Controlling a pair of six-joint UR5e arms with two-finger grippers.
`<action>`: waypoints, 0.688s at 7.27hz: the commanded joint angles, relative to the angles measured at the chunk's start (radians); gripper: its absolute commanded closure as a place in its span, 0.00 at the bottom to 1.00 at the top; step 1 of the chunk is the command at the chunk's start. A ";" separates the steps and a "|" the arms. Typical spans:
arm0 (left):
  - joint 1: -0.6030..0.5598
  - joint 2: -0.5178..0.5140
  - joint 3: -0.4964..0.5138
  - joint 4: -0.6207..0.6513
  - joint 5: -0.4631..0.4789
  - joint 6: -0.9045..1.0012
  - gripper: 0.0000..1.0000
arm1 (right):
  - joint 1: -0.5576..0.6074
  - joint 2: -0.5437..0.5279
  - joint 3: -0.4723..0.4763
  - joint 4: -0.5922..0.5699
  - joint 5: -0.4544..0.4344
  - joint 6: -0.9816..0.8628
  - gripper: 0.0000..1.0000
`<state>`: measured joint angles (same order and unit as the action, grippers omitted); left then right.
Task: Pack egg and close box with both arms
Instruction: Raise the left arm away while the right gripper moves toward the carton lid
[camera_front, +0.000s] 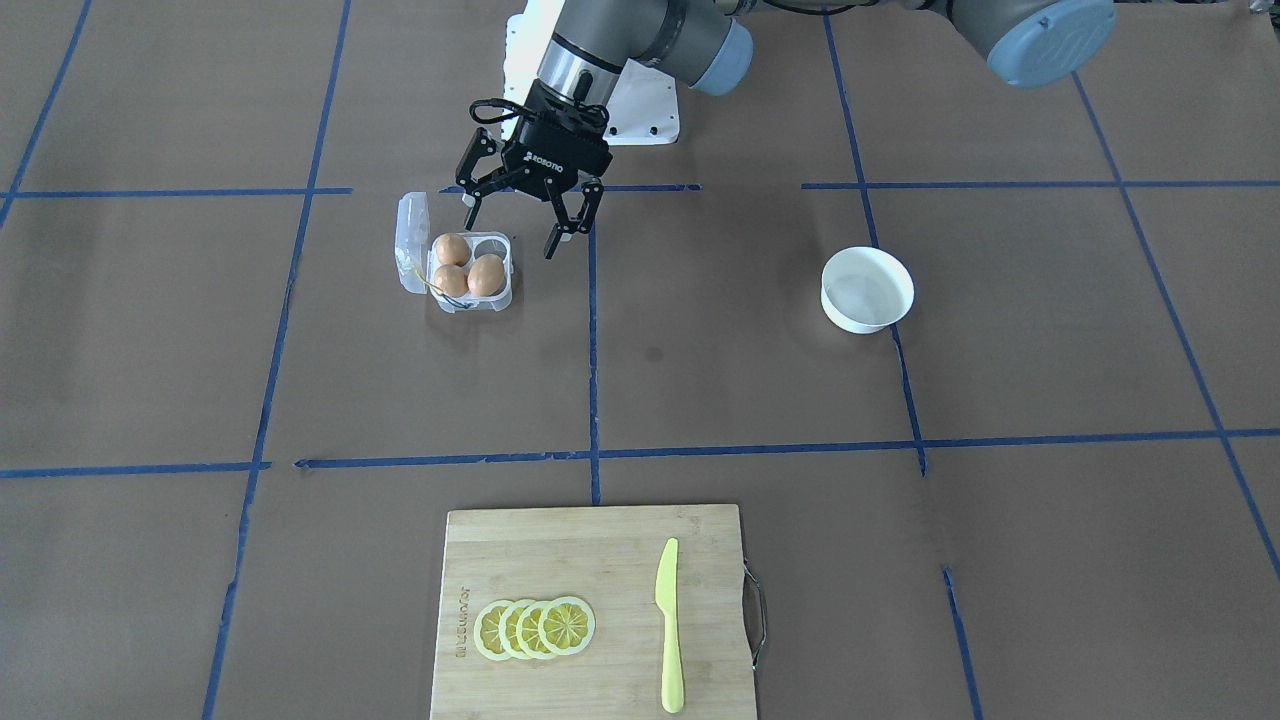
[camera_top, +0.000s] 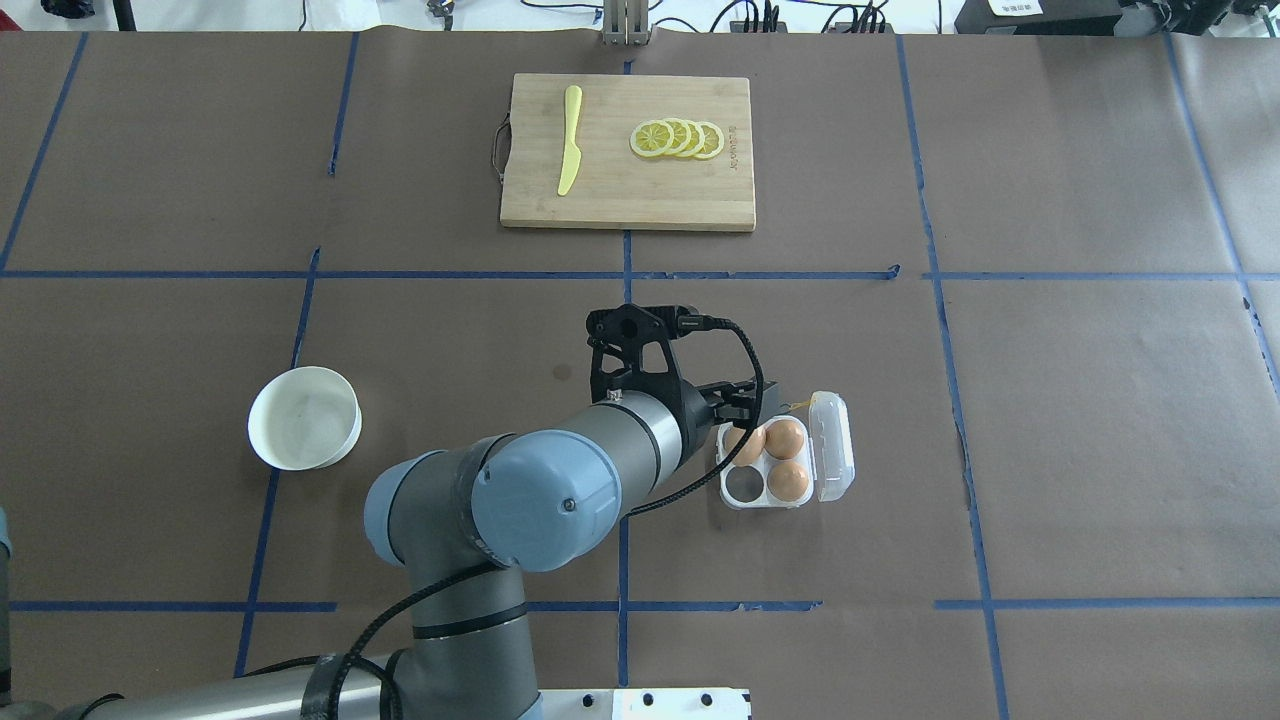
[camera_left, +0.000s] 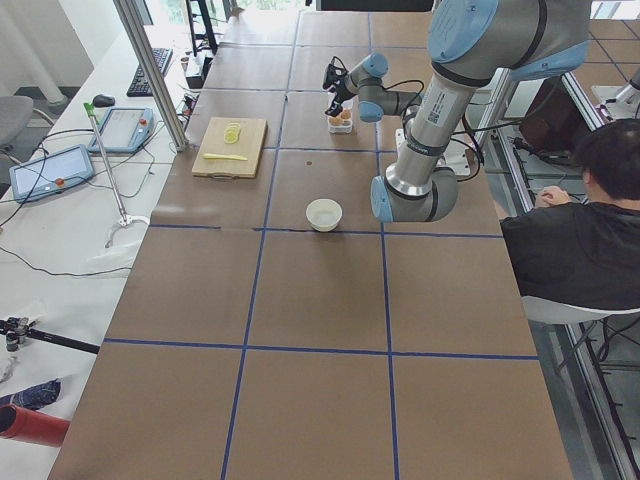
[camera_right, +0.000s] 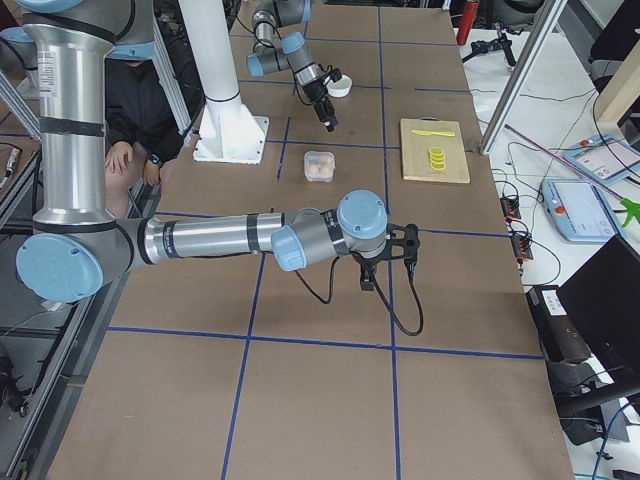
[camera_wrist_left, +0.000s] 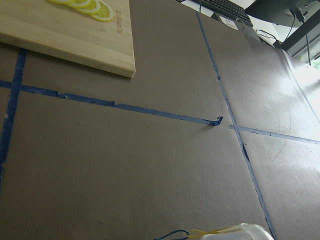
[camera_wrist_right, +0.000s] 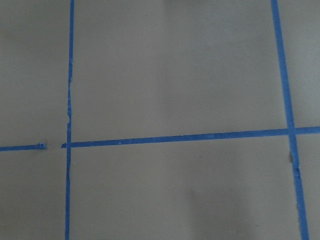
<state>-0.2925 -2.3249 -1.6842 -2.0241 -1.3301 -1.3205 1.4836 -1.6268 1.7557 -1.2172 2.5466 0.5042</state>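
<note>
The left end effector (camera_front: 510, 240) hangs wide open by the box (camera_front: 410, 242), which holds three eggs (camera_front: 486, 275). I cannot tell about the right end effector (camera_right: 385, 268).

3 eggs (camera_front: 486, 275), 1 box (camera_front: 408, 245), 1 bowl (camera_front: 850, 318), 1 cutting board (camera_front: 560, 560), 4 lemon slices (camera_front: 566, 624), 1 knife (camera_front: 668, 620), 2 arms (camera_right: 200, 238)

Left arm (camera_top: 610, 445): grey metal tubes, pale blue round joint caps. Black cable (camera_top: 748, 352) runs off the wrist. Left gripper (camera_front: 510, 240): black, linked fingers, white ROBOTIQ lettering. Right arm (camera_right: 200, 238): silver tube, blue caps, black bands. White base plate (camera_front: 655, 105), dark screws
</note>
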 joint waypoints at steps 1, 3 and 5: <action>-0.075 0.031 -0.087 0.154 -0.087 0.071 0.00 | -0.165 -0.007 0.016 0.247 -0.107 0.310 0.00; -0.144 0.097 -0.162 0.217 -0.159 0.128 0.00 | -0.351 -0.008 0.072 0.390 -0.219 0.591 0.00; -0.262 0.114 -0.224 0.341 -0.242 0.264 0.00 | -0.512 -0.005 0.152 0.390 -0.322 0.748 0.08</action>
<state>-0.4803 -2.2263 -1.8728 -1.7530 -1.5186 -1.1345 1.0742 -1.6343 1.8622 -0.8372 2.2902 1.1467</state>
